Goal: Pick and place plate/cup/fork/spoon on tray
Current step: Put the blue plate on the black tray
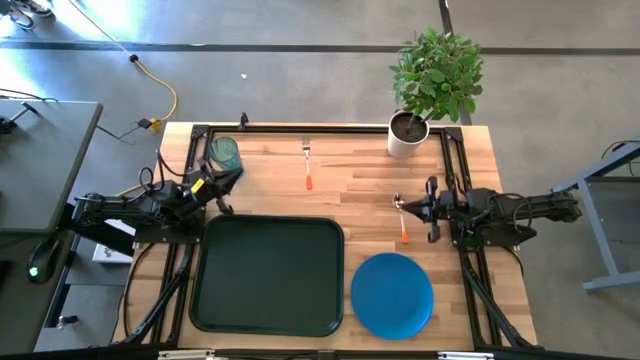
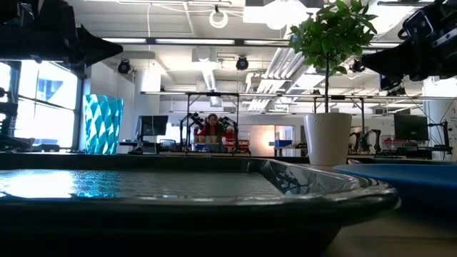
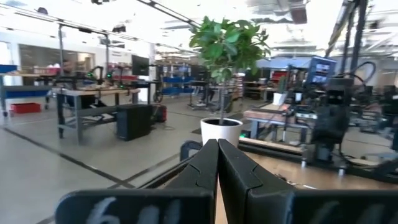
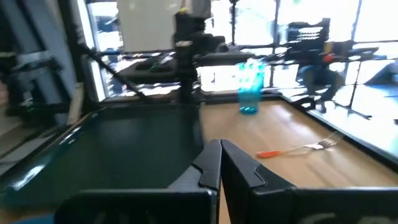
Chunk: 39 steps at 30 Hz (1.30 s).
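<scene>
A: From above, what lies on the pale wooden table [image 1: 340, 190]?
B: Near the front edge sits the large dark green-black rectangular tray [image 1: 268, 274], nothing on it. Just to its right is the round, flat, bright blue plate [image 1: 392, 294], apart from the tray. The small translucent teal-blue cup [image 1: 225, 151] stands at the back left. The orange-handled fork with silver tines [image 1: 308, 163] lies at the back, middle. The orange-handled spoon with a silver bowl [image 1: 401, 222] lies right of centre, just under the right gripper [image 1: 431, 210].

A: And the claws?
B: The left gripper [image 1: 222, 183] hangs between cup and tray, clenched on nothing. The right one is likewise clenched and holds nothing.

A: At table height?
B: The tray's rim [image 2: 285, 178] fills the foreground, the plate's edge [image 2: 400, 175] to the right. A white pot with a leafy green plant [image 2: 328, 135] stands behind. A person in red [image 2: 213, 130] sits far back in the room.

A: Left wrist camera?
B: Its two dark fingers [image 3: 205, 165] press together, empty, pointing toward the plant pot [image 3: 221, 130] and the other arm [image 3: 329, 124].

A: Right wrist camera?
B: Fingers [image 4: 211, 163] pressed together over the wood; ahead are the tray [image 4: 112, 143], the cup [image 4: 250, 90] and the fork [image 4: 295, 149].
</scene>
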Each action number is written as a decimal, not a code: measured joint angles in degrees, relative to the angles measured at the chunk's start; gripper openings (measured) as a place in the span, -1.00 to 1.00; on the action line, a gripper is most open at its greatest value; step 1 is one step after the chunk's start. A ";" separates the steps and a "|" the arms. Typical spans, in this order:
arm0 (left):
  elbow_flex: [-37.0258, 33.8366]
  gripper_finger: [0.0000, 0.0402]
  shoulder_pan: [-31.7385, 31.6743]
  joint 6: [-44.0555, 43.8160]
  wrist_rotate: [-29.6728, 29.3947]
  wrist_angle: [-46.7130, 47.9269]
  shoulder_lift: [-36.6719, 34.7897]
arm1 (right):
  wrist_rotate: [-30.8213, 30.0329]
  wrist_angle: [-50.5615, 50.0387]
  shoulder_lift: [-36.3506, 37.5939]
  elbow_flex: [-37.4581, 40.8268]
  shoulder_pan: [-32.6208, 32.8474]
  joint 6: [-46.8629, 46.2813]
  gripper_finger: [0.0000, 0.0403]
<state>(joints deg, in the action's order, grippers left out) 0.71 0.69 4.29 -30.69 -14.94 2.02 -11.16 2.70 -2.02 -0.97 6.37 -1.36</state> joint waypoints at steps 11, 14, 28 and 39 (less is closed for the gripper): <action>-0.02 -1.00 -0.02 -3.23 1.92 7.17 0.11 | -8.55 2.29 -0.46 0.00 0.00 -7.87 -1.00; -0.02 -0.97 0.02 -4.66 2.11 8.46 0.52 | -9.21 2.30 -1.64 0.00 0.00 -9.20 -1.00; -0.02 -0.53 0.00 -2.62 4.67 -4.65 13.21 | -12.22 21.04 -18.16 -0.01 0.00 -15.39 -1.00; 1.23 -0.44 0.00 -2.52 5.94 -21.98 28.25 | -12.64 49.11 -40.11 -1.33 0.00 -19.31 -1.00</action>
<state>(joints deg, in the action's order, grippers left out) 1.94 0.69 1.77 -24.75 -36.92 30.27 -23.80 51.81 -42.13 -2.30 6.37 -20.67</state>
